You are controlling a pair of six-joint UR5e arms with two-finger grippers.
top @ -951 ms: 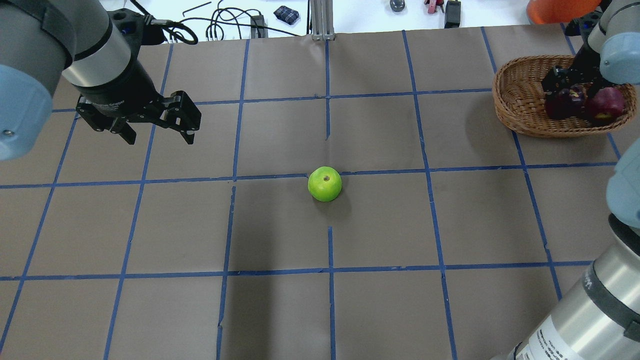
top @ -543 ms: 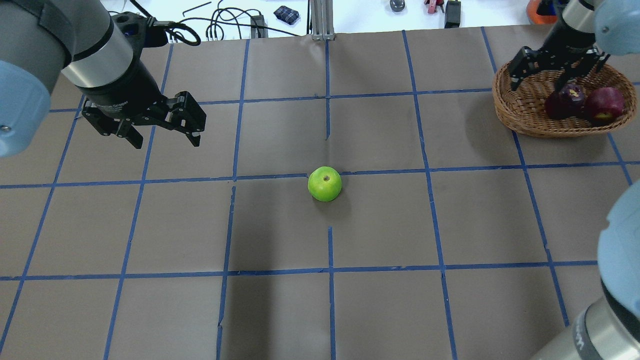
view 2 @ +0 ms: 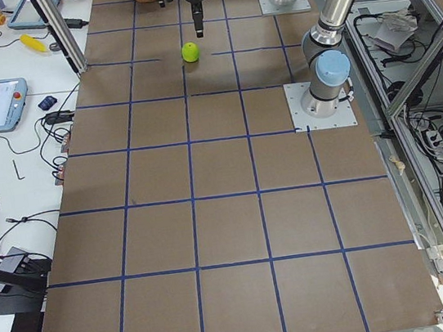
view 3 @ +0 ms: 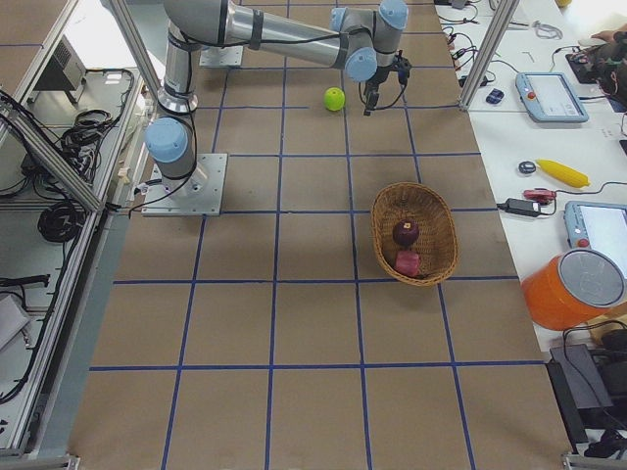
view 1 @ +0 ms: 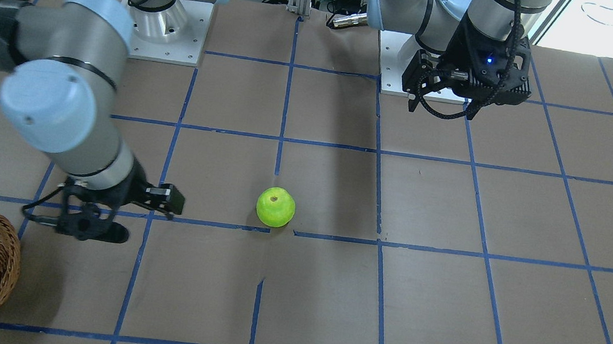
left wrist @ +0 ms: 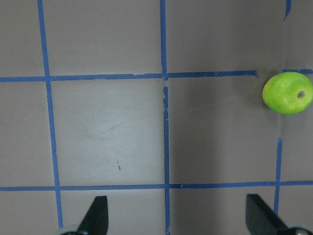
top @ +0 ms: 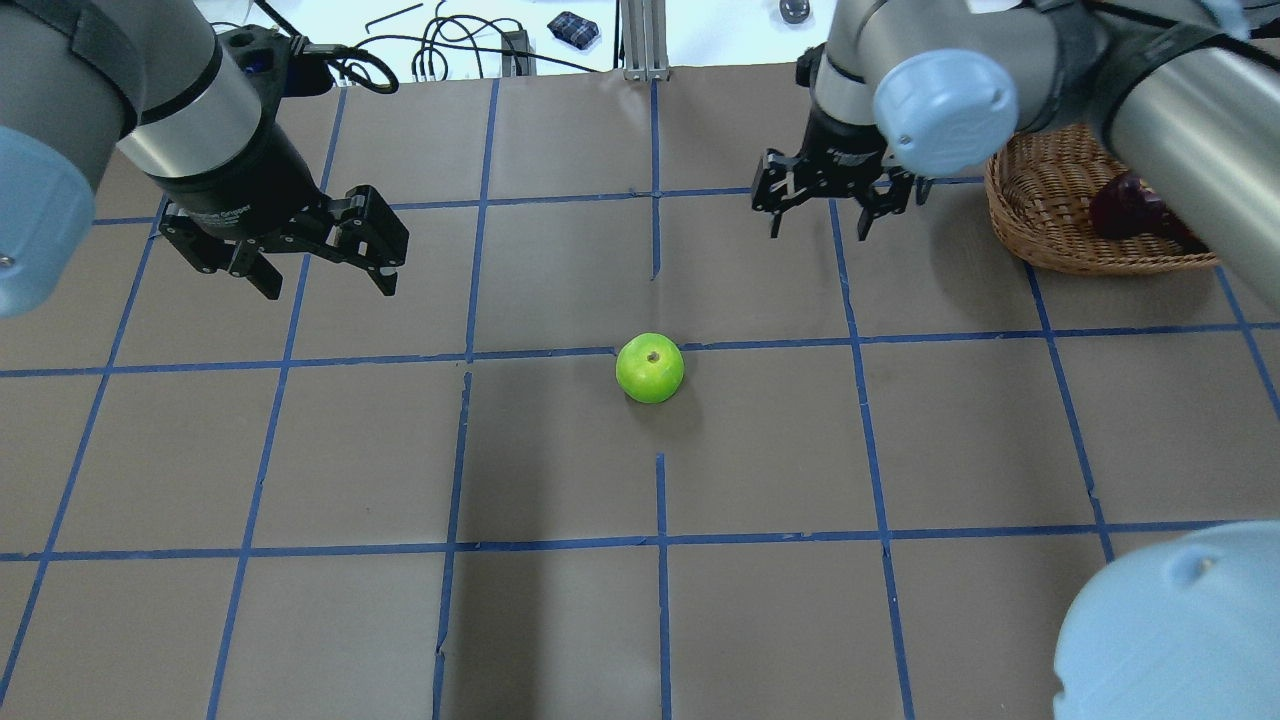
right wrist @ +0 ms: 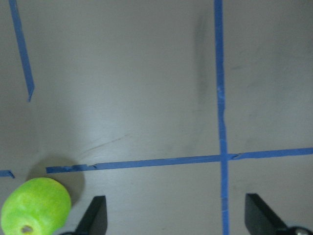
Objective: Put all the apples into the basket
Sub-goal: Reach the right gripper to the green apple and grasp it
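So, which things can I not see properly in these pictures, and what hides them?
Overhead view: the right arm hides the red apple and covers part of the dark apple and of the basket.
Front-facing view: the left and bottom edges cut off most of the basket.
Left side view: the basket is tiny and cut by the top edge.
Right wrist view: the bottom edge clips the green apple.

Honestly, nothing I can actually read from my end. The only lettering I spot is a thin line of white print (top: 225,213) on the black body of the left gripper (top: 326,280) in the overhead view, and it's too small and blurry to make out.
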